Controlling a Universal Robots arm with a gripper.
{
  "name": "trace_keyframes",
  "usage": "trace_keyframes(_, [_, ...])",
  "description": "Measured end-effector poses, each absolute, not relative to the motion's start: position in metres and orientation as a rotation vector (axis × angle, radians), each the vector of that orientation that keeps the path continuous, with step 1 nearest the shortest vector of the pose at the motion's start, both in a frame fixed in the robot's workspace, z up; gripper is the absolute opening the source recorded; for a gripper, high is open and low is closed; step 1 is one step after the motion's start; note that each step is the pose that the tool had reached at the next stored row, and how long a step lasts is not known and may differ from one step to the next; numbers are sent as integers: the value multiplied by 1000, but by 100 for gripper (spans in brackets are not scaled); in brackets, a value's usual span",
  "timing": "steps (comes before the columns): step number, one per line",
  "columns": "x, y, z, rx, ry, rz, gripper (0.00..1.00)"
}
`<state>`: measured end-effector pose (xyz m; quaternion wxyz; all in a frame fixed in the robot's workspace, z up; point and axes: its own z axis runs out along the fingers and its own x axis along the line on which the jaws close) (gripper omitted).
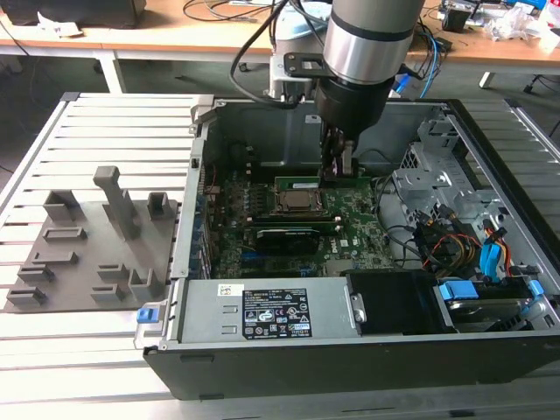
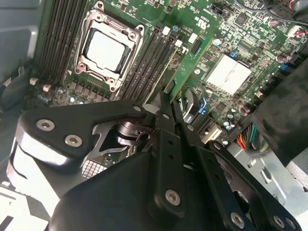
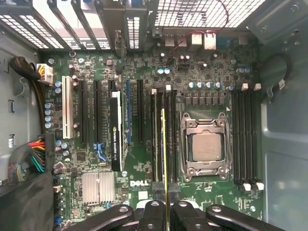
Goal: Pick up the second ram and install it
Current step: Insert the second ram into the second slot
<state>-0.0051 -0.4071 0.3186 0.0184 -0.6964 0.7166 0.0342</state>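
The gripper (image 3: 166,211) is closed edge-on around the second ram (image 3: 164,159), holding it over the memory slots (image 3: 163,139) beside the CPU socket (image 3: 205,147); pickup is complete. Seating appears unfinished; whether it has entered a slot cannot be told.

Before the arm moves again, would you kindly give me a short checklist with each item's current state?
1. The gripper jaws are shut on the second ram: ok.
2. Ram is edge-on, parallel to the memory slots beside the CPU socket: ok.
3. Ram is exactly over one slot: cannot tell.
4. Slot latches are open: cannot tell.
5. Ram is seated: not ok, it looks above the board.
6. Arm is inside the computer case, clear of the black card: ok.
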Motion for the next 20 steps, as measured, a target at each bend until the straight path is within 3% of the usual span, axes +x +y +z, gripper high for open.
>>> trace_keyframes(20, [-5,-407,286,-2163,2225,106,14])
